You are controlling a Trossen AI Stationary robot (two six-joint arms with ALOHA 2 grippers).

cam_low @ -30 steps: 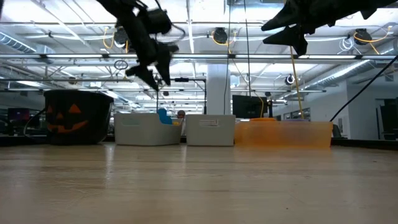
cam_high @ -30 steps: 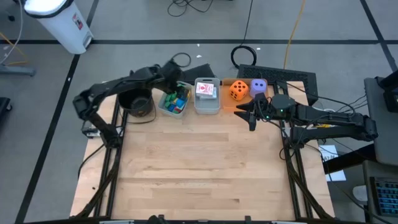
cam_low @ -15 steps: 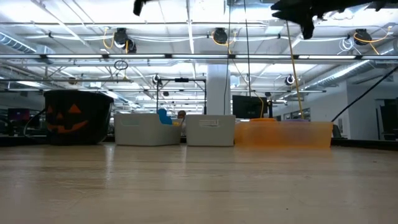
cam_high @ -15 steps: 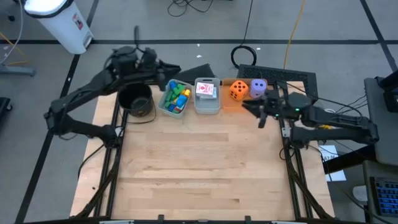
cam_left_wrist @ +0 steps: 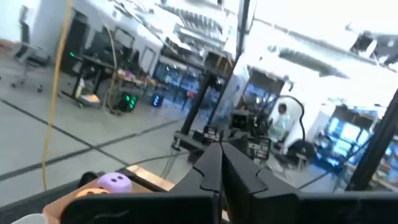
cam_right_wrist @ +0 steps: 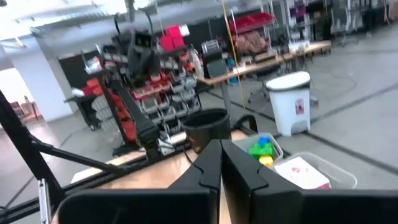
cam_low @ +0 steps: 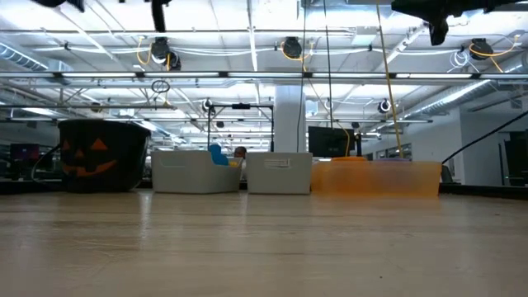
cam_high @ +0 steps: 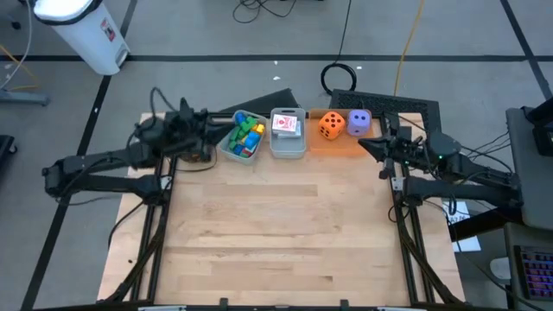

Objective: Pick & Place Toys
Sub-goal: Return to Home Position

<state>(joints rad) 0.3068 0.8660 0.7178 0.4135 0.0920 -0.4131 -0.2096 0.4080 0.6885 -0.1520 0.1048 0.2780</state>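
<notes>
Your left end effector (cam_left_wrist: pixel 219 149) hangs above the pot (cam_low: pixel 101 157), fingers pressed together and empty. The right end effector (cam_right_wrist: pixel 220 146) is the same, just beside the tray (cam_high: pixel 341 143). Both are held clear, as for homing. Blocks (cam_high: pixel 245 135) and cards (cam_high: pixel 286 125) lie in far bins (cam_high: pixel 228 152), and dice (cam_high: pixel 330 126) rest on the tray, so the bench (cam_high: pixel 276 233) looks sorted.

Wooden table (cam_high: pixel 276 233). Standing on it in one row along the far edge: black pot (cam_low: pixel 103 154), first clear bin (cam_low: pixel 194 173), second clear bin (cam_low: pixel 280 173), orange tray (cam_low: pixel 375 177).
</notes>
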